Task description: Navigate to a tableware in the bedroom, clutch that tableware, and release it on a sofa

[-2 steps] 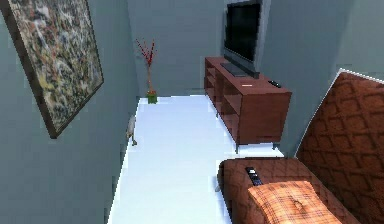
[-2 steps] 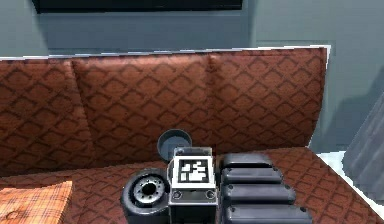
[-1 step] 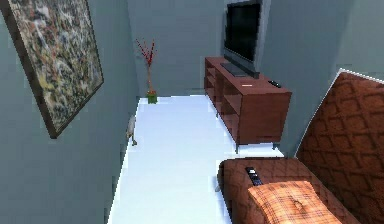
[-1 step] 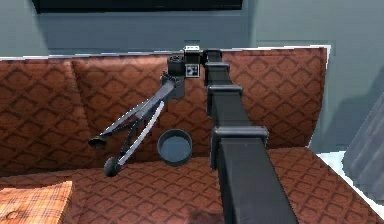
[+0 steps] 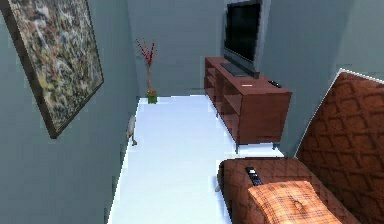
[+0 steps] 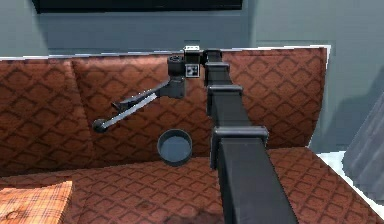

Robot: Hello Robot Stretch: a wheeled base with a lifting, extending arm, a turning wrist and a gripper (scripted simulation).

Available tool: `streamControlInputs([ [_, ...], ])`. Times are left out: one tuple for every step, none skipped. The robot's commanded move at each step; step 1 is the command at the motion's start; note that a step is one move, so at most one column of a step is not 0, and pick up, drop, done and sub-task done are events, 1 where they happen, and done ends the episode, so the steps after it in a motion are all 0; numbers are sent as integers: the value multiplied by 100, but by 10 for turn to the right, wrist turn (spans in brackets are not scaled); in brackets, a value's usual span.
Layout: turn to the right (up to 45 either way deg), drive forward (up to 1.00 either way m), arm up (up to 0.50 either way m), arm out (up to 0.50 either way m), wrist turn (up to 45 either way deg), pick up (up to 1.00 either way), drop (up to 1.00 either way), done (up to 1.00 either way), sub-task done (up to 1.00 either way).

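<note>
The tool (image 6: 101, 124) sits at the middle left of the arm side view, in front of the red sofa's (image 6: 60, 100) backrest. It holds nothing. A dark round bowl (image 6: 177, 148) lies on the sofa near the frame's centre.

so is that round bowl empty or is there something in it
Empty, it seems: the bowl, seen against the sofa, shows a plain grey inside with nothing in it.
</note>
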Motion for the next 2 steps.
streamControlInputs([
  [0, 0, 0, 0, 450, 0, 0, 0, 0],
  [0, 0, 0, 0, 210, 0, 0, 0, 0],
])
